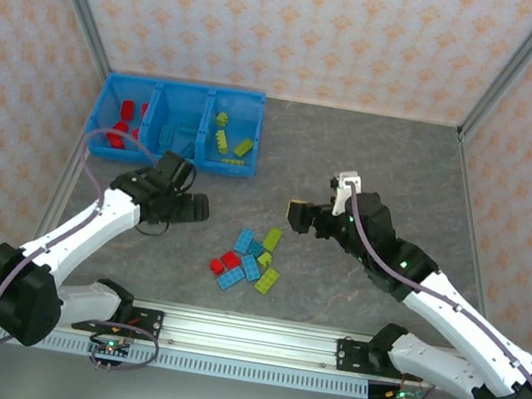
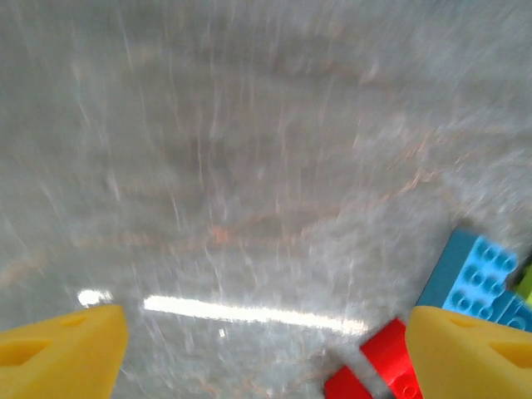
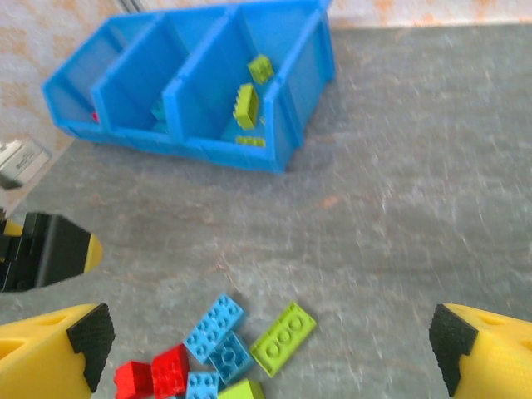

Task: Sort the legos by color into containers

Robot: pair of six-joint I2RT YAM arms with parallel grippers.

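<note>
The blue containers (image 1: 204,119) stand at the back left: red legos (image 1: 124,121) lie in the left bin, light blue ones in the middle bin, lime green ones (image 1: 230,143) in the right bin. A loose pile of legos (image 1: 252,256) in all three colours lies mid-table. My left gripper (image 1: 193,210) hovers left of the pile, open and empty (image 2: 266,349), with a red brick (image 2: 374,370) and a blue brick (image 2: 478,278) beside its right finger. My right gripper (image 1: 299,215) hangs above the pile's right side, wide open (image 3: 270,353). Below it lie a blue brick (image 3: 214,326) and a green plate (image 3: 283,337).
Patterned walls close in the grey table (image 1: 373,166) at the back and sides. The containers (image 3: 224,141) show at the top left of the right wrist view, and the left gripper's dark finger (image 3: 50,249) reaches in from its left edge.
</note>
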